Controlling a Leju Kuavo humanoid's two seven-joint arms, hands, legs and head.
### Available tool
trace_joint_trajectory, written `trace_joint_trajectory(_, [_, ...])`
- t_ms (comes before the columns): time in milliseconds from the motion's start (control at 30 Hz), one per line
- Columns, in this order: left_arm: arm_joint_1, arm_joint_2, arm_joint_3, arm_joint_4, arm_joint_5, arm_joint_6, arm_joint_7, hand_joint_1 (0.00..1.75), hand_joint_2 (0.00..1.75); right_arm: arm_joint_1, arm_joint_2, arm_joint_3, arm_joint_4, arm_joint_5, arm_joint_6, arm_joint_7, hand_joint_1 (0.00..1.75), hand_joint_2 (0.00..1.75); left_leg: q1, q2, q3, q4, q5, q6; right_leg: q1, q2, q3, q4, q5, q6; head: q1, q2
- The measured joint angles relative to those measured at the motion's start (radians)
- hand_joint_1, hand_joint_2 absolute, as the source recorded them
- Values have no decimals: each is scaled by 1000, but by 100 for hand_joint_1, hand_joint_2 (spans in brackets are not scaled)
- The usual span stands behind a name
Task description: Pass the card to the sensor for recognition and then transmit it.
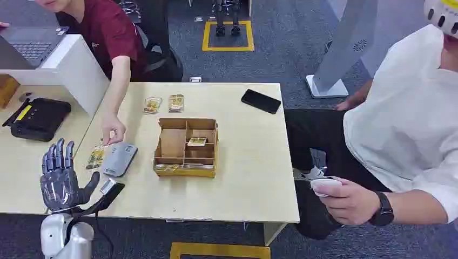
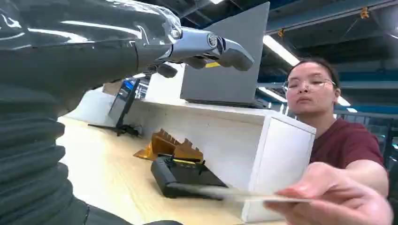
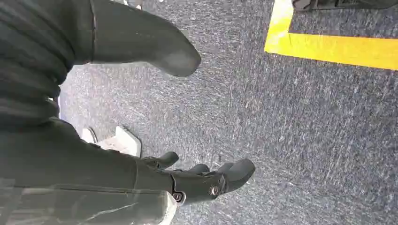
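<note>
My left hand (image 1: 61,179) is raised over the table's near left corner, fingers straight and apart, holding nothing. In the left wrist view the left hand (image 2: 197,47) has a person's hand (image 2: 335,197) holding a thin card (image 2: 234,193) flat towards it. In the head view that person's hand (image 1: 113,131) is just beyond a grey sensor pad (image 1: 119,159), with the card (image 1: 96,157) beside the pad. My right hand (image 3: 192,180) hangs over grey carpet, fingers loosely apart and empty.
A compartmented cardboard box (image 1: 186,147) with cards stands mid-table. Two card packs (image 1: 164,103) and a black phone (image 1: 261,101) lie at the far side. A black device (image 1: 39,117) and a laptop (image 1: 32,43) are at the left. A seated person at the right holds a white device (image 1: 324,186).
</note>
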Motion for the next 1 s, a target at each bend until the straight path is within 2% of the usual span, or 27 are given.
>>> trace_joint_trajectory(200, [-17, 0, 0, 16, 1, 0, 21, 0, 175, 0, 0, 2, 0, 3, 4, -7, 0, 175, 0, 0, 0, 0, 0, 0, 0, 0, 0, 0, 0, 0, 0, 0])
trace_joint_trajectory(233, [-17, 0, 0, 18, 3, 0, 22, 7, 175, 0, 0, 2, 0, 5, 5, -7, 0, 175, 0, 0, 0, 0, 0, 0, 0, 0, 0, 0, 0, 0, 0, 0])
trace_joint_trajectory(267, [-17, 0, 0, 20, 8, 0, 22, 127, 175, 0, 0, 2, 0, 5, 4, -7, 0, 175, 0, 0, 0, 0, 0, 0, 0, 0, 0, 0, 0, 0, 0, 0])
trace_joint_trajectory(333, [-17, 0, 0, 23, 19, 0, 22, 175, 175, 0, 0, 3, 0, 6, 4, -7, 0, 175, 0, 0, 0, 0, 0, 0, 0, 0, 0, 0, 0, 0, 0, 0])
trace_joint_trajectory(1000, [-12, 5, -49, 48, 120, 0, 9, 175, 175, 0, 0, 17, 0, 8, 3, -7, 0, 175, 0, 0, 0, 0, 0, 0, 0, 0, 0, 0, 0, 0, 0, 0])
